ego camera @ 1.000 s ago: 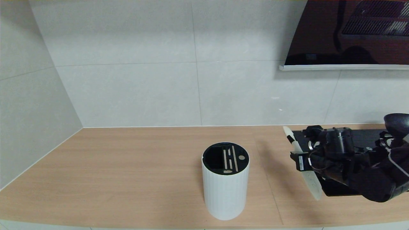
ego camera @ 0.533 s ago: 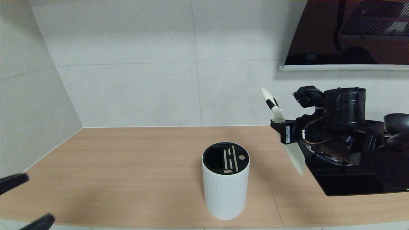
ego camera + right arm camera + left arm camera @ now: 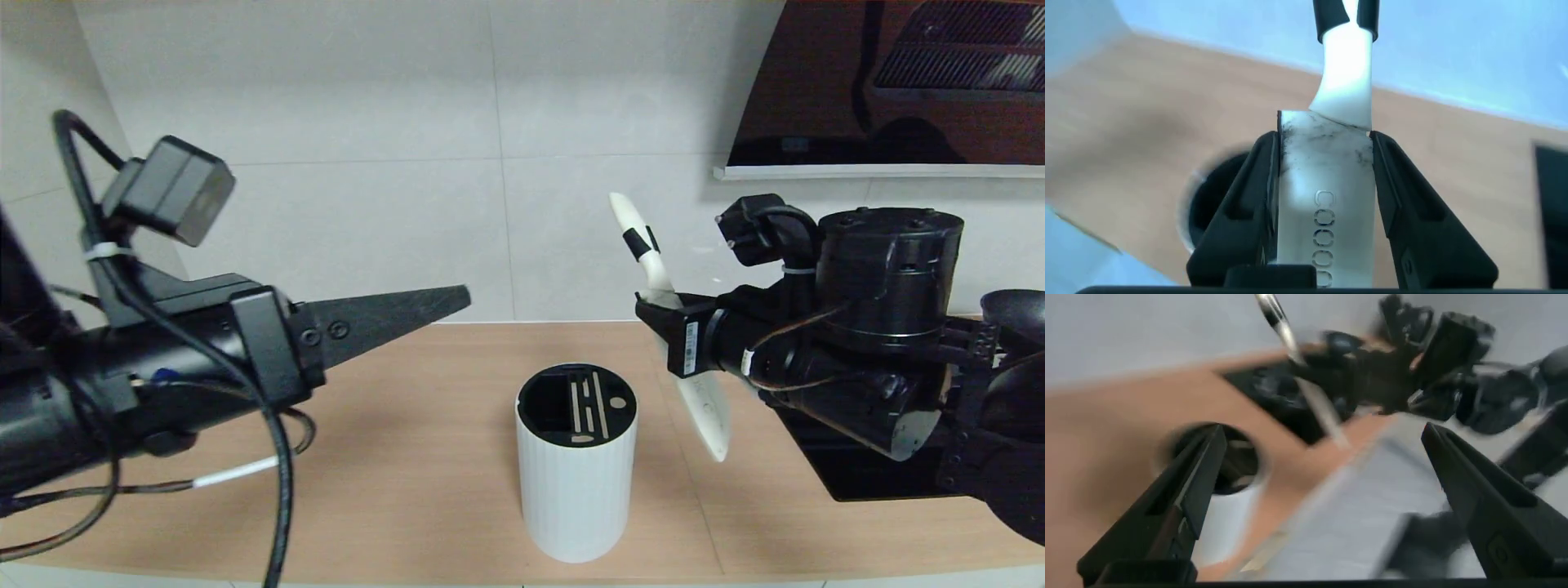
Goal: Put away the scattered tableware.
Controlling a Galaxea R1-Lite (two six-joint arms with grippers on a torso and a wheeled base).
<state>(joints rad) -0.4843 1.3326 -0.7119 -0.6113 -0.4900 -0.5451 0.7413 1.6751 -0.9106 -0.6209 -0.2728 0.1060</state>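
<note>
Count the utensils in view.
1: a white utensil gripped by the right end effector, raised right of the slotted holder. Others may sit hidden inside the holder.

White ribbed holder [image 3: 576, 490] (black top); white utensil [image 3: 705, 410], black-banded handle; tan wood-grain counter [image 3: 392, 457].

You get bright, even light in the head view. Soft, pale shadows lie on the desk [image 3: 424, 490] on both sides of the white holder [image 3: 576, 490]. The dark, shiny hood [image 3: 857, 82] up on the wall mirrors the room. The wall lines bend near the edges. Your left wrist view is all smeared and blurry. In your right wrist view the white knife [image 3: 1327, 196] is close and clear, and the desk behind it looks soft.
</note>
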